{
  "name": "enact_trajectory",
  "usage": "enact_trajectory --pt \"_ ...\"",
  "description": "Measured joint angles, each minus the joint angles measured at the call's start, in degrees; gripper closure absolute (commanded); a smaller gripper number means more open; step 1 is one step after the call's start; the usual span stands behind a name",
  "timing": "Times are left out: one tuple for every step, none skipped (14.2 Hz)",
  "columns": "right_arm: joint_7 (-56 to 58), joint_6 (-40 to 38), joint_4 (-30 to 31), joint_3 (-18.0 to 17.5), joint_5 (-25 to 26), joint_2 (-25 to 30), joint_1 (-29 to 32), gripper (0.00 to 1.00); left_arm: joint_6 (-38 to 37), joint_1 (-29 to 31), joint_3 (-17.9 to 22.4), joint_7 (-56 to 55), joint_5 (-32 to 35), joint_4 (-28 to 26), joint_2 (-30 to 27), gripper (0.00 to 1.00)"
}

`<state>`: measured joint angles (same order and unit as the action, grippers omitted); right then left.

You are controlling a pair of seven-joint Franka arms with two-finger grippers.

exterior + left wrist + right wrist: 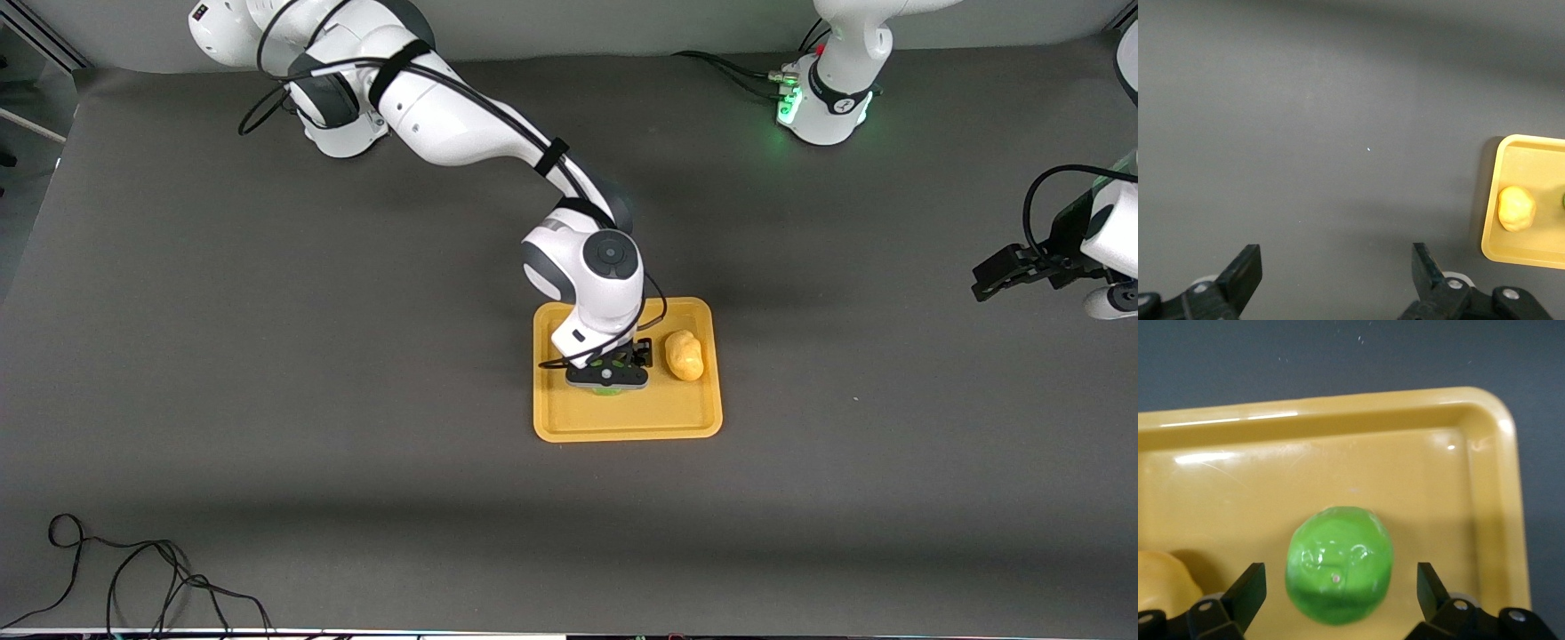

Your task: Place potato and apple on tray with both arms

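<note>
The yellow-orange tray lies mid-table. On it rests the lumpy potato, on the side toward the left arm's end. The green apple sits on the tray floor beside the potato. My right gripper is low over it, open, with a gap between each finger and the fruit. From the front only a green sliver of the apple shows under that gripper. My left gripper waits open over bare table at the left arm's end, holding nothing; its wrist view shows the gripper, tray and potato.
A loose black cable lies at the table's near edge toward the right arm's end. More cables run by the left arm's base. The grey table top spreads bare around the tray.
</note>
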<state>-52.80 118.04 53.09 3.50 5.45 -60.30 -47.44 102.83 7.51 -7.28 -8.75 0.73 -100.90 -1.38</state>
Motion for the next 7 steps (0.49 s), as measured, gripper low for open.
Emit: enact_trajectory --pt "0.0 -3.03 -0.58 0.04 0.0 1.84 0.08 0.0 -0.01 0.0 0.0 0.0 0.0 0.02 0.0 0.0" --pt "0.0 -6.29 -1.03 0.1 0.0 4.22 0.32 0.0 -0.01 -0.01 0.0 0.0 0.0 0.04 0.0 0.0" --pt "0.01 -9.85 -1.35 0.15 0.0 7.05 0.86 0.0 -0.02 -0.02 0.0 0.0 0.0 0.06 0.0 0.0" --pt "0.32 -13.15 -1.47 0.22 0.0 9.87 1.63 0.0 -0.03 -0.03 0.0 0.0 0.0 0.07 0.0 0.0" --pt "1.65 -16.52 -1.48 0.3 0.0 12.66 2.72 0.0 -0.05 -0.05 0.0 0.0 0.0 0.09 0.0 0.0" --pt "4.33 -20.14 -1.46 0.38 0.0 15.26 4.0 0.0 -0.06 -0.07 0.0 0.0 0.0 0.1 0.0 0.0" --pt "8.0 -24.27 -1.4 0.5 0.01 17.67 5.51 0.0 -0.07 -0.1 0.0 0.0 0.0 0.11 0.0 0.0"
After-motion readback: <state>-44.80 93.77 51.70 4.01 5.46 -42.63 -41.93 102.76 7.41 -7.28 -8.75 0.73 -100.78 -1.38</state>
